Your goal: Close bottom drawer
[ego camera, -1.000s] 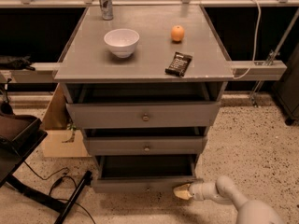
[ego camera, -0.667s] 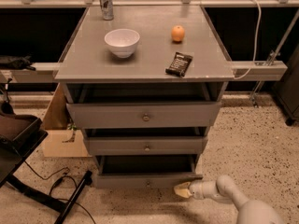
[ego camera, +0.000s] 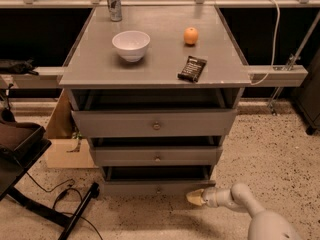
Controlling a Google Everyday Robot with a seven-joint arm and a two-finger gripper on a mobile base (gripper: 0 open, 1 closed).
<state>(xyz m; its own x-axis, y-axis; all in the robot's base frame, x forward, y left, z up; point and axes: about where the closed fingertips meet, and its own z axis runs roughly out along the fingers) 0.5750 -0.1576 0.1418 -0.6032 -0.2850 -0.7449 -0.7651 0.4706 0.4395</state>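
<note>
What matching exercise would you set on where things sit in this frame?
Things:
1. can
2. bowl
3. dark packet
4. gripper

Places:
A. near the tabletop's front edge
B. at the bottom drawer's right end, low by the floor
C. the tabletop's back-left corner
D. just in front of the can

Pairs: 1-C, 2-D, 3-A, 4-B.

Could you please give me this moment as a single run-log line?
bottom drawer: partly open | gripper: low, at its front's right end | contact: unclear
</note>
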